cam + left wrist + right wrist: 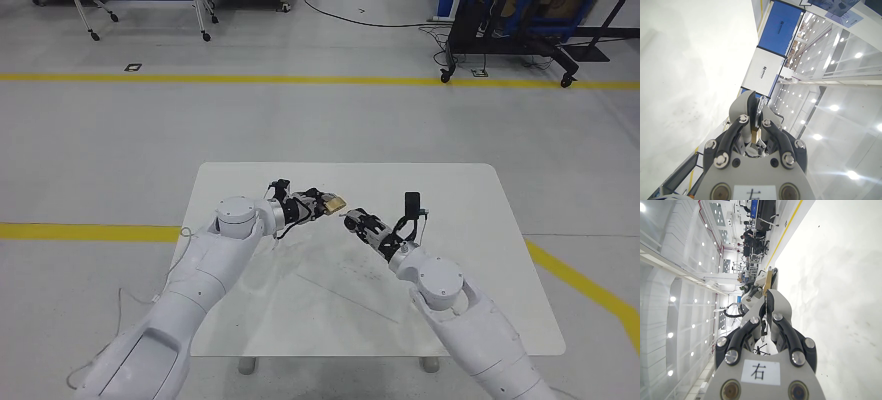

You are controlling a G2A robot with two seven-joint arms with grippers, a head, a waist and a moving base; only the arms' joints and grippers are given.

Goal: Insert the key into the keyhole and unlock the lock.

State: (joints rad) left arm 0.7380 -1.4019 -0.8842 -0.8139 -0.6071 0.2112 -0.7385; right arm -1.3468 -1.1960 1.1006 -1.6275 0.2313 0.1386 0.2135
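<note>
- Left gripper (322, 205) is held above the table (470, 195), slightly left of its middle, and is clamped on the lock (334, 204).
- From the left wrist, the brass body (755, 135) of the lock is seen pinched between the two fingers (740, 108), which are drawn tight against it.
- A silver metal piece (761, 105) is seen beside the brass, closer to the fingertips; what it is cannot be told.
- Right gripper (355, 222) is held just right of the lock and a little nearer, also above the table, with its tips turned toward the brass.
- From the right wrist, the fingers (770, 306) of this gripper are seen drawn together, with only a narrow slit left between them.
- The key is pinched in that slit, though it is mostly hidden by the fingers.
- The thin brass edge of the lock (768, 281) is seen right beyond those tips, very close to them; contact cannot be judged.
- The two grippers are pointed at each other, tip toward tip, with the lock between them.
- On the floor far behind the table a yellow line (300, 79) is laid from left to right, and a dark wheeled cart (510, 45) is parked at the far right.
</note>
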